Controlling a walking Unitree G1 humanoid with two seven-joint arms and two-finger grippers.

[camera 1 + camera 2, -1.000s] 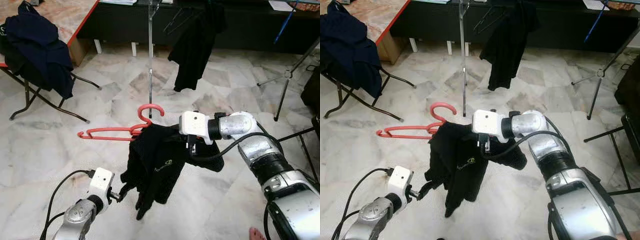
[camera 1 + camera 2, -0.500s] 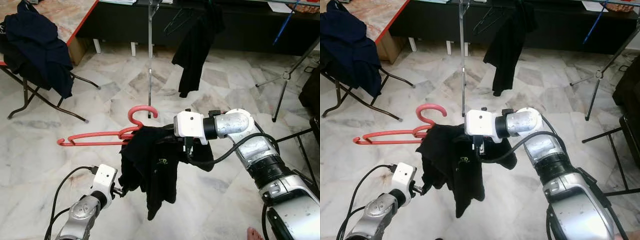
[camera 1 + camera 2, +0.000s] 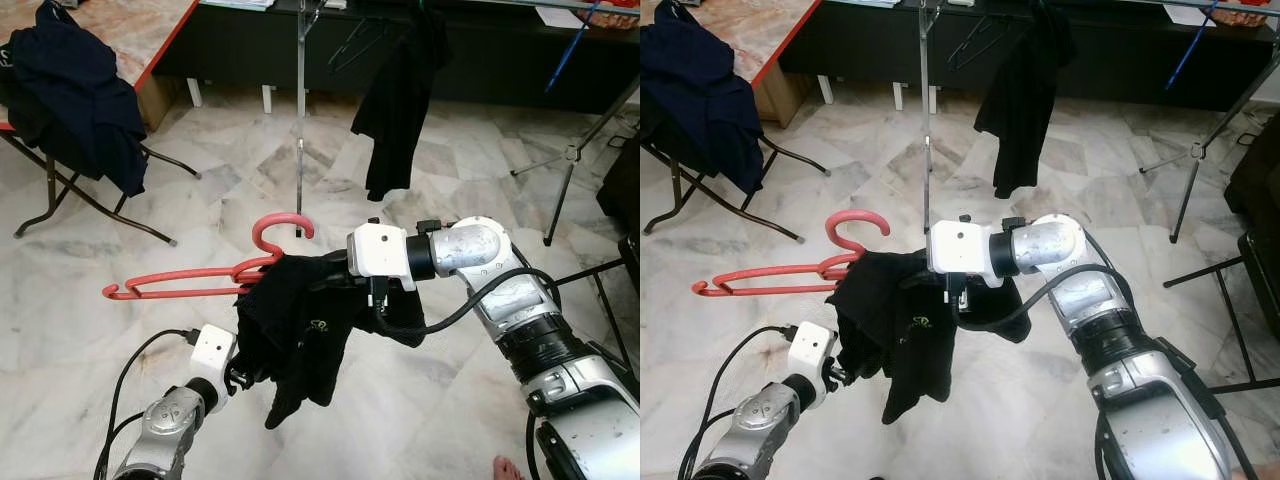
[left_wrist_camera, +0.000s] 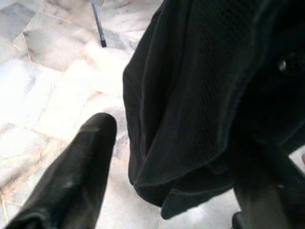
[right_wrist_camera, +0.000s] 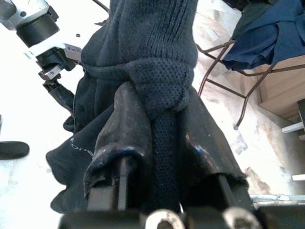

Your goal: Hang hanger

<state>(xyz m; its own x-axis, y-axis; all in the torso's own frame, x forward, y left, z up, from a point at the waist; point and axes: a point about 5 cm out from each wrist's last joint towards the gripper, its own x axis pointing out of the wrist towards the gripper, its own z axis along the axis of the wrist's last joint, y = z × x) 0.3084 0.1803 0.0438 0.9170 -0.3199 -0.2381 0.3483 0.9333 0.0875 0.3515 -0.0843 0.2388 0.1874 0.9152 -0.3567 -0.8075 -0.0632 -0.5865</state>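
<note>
Red plastic clothes hanger (image 3: 190, 283) carried in mid-air above the pale marble floor (image 3: 90, 330), lying roughly level, long axis running out toward the robot's left, hook (image 3: 278, 229) curling upward near the middle. Black knitted garment (image 3: 300, 335) draped over the hanger's right end and hanging down in folds. Right gripper (image 5: 157, 143) clenched on the bunched garment and the hanger end beneath it, seen up close from the right wrist with cloth squeezed between both black fingers. Left gripper (image 3: 243, 372) low and just beside the garment's lower edge, fingers spread apart around a fold, not visibly pinching it. Thin upright metal pole (image 3: 300, 110) of a clothes rack straight ahead, beyond the hook, well apart from it, with a dark garment (image 3: 395, 100) already hanging nearby. Judged: hook faces upward and toward the rack, so the right arm, nearer, must lift and reach forward.
</note>
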